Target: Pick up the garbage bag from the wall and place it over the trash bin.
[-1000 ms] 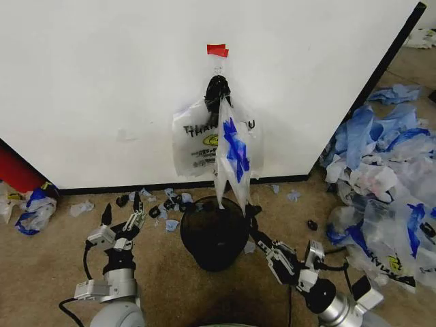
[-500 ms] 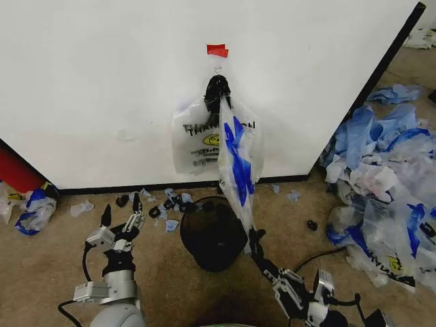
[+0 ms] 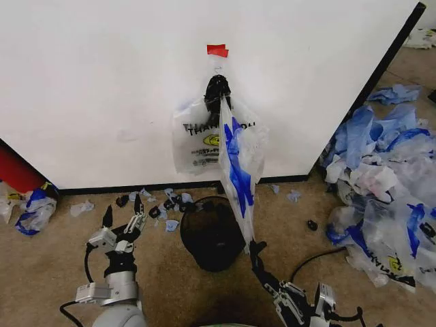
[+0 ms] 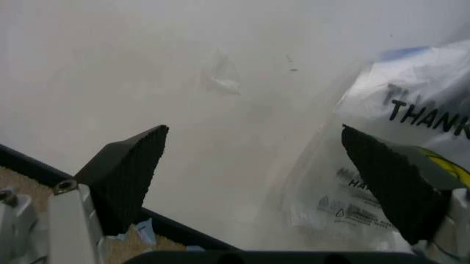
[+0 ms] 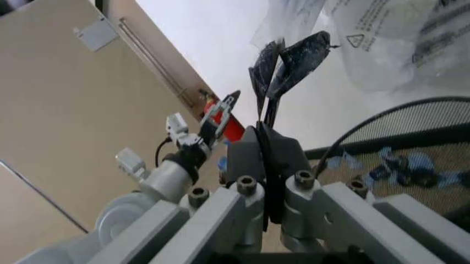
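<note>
Garbage bag point(image 3: 216, 139) on wall point(image 3: 102, 82) hook, lower edge pinched by right pincer point(image 3: 254, 246) (left pincer point(image 3: 122, 213) spread), beside trash bin point(image 3: 212, 233).

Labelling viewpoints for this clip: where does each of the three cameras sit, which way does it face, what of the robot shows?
Head view: up on the head, looking forward and down at the wall, garbage bag and trash bin; left gripper lower left, right gripper lower right.
Left wrist view: low, facing the wall; its own open fingers frame the bag.
Right wrist view: low, looking along its closed fingers, pinched on bag film.
Shared: bag in all three views; left arm in head and right wrist views.
</note>
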